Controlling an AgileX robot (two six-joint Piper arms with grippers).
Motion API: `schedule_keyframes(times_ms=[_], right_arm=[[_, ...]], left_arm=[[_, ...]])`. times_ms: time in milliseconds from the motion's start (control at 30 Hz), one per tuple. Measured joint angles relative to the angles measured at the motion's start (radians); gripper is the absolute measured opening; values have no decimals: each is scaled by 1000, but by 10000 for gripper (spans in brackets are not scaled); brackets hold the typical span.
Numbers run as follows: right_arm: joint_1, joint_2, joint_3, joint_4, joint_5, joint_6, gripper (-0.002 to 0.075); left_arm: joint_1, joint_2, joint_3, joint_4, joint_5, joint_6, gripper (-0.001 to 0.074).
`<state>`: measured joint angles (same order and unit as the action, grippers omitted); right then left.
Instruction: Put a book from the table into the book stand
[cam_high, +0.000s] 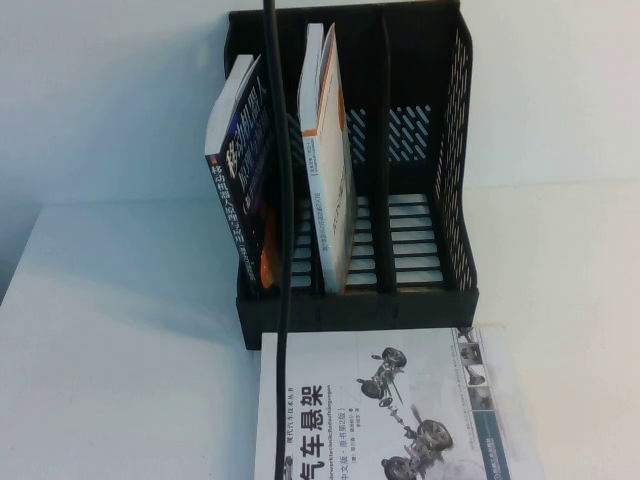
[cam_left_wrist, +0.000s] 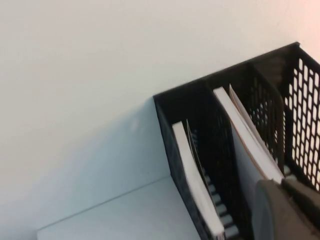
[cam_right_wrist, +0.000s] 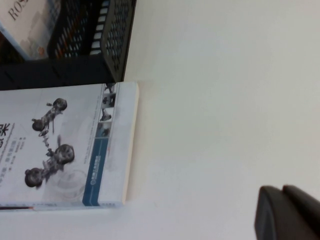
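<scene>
A thin black cable hangs down the high view, while each wrist view shows only a dark grey, rounded, matte gripper tip: left gripper, right gripper.

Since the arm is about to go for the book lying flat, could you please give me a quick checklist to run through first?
1. Book on the table lies flat, cover up, against the stand's front: ok.
2. Right compartment of the book stand free: ok.
3. Two books already upright in the stand, a dark book and a white book: ok.
4. Left gripper, near the stand, holds nothing: cannot tell.
5. Right gripper, over bare table beside the book, is open: not ok.
6. Black cable crosses the high view: not ok.
</scene>
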<state>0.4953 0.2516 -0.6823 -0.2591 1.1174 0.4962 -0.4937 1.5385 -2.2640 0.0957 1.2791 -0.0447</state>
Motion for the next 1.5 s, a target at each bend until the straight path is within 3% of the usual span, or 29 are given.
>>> schedule_keyframes(times_ms=[267, 533, 733, 1067, 1500], right_arm=[[0, 0, 13, -64, -64, -10, -1], [0, 0, 112, -75, -163, -31, -1], [0, 0, 173, -65, -179, -5, -1], [0, 0, 198, -39, -177, 0, -1], [0, 0, 198, -38, -177, 0, -1]], left_arm=[[0, -301, 433, -3, -140, 10, -1], [2, -657, 1114, -3, -617, -64, -1], [5, -825, 1490, -8, -933, -113, -1], [182, -1025, 1706, -23, -1074, -150, -2], [551, -1343, 1902, -25, -1078, -160, -2]])
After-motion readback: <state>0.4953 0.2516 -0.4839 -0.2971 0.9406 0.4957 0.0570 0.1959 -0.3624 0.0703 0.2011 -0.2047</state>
